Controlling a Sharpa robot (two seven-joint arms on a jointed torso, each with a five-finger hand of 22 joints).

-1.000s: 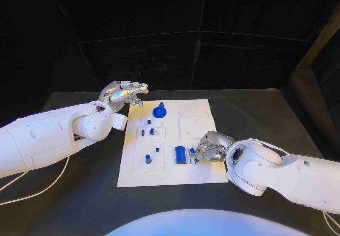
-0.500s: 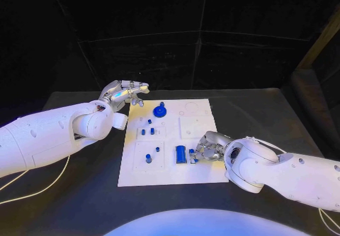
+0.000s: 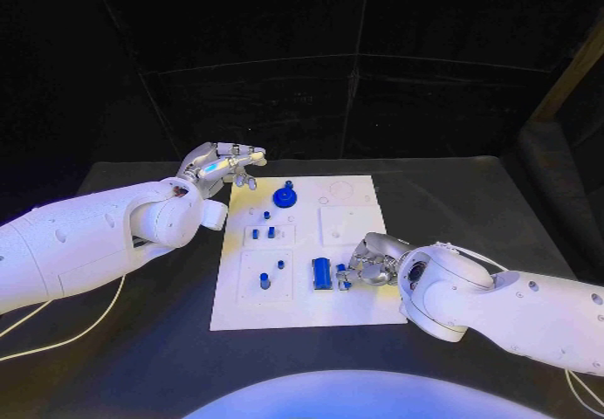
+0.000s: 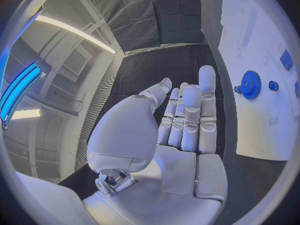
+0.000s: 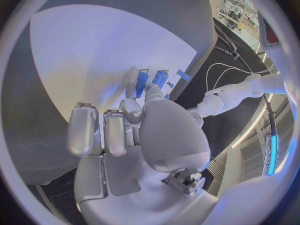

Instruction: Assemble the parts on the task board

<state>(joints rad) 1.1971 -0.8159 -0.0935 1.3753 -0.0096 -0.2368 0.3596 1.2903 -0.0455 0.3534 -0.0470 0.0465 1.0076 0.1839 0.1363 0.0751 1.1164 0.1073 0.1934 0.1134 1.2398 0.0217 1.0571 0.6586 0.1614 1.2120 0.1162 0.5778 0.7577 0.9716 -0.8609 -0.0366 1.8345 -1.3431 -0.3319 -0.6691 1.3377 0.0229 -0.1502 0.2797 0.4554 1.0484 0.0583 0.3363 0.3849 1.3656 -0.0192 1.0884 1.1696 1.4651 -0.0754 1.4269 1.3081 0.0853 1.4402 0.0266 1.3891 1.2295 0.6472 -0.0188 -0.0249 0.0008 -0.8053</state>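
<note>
My right hand [image 3: 367,264], low centre-right of frame, pinches a small blue part [image 3: 341,278] on the task board [image 3: 365,310], apparently seating it next; my left hand [image 3: 224,164] hovers open upper left.

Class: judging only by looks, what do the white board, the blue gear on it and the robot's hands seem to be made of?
Board: probably matte white plastic; flat, even, with no glare. Blue gear: likely moulded plastic; solid saturated colour and crisp teeth in the left wrist view. Left robot hand and right robot hand: silvery, with bright highlights, suggesting metal or metallic-coated plastic; the look cannot settle which.
</note>
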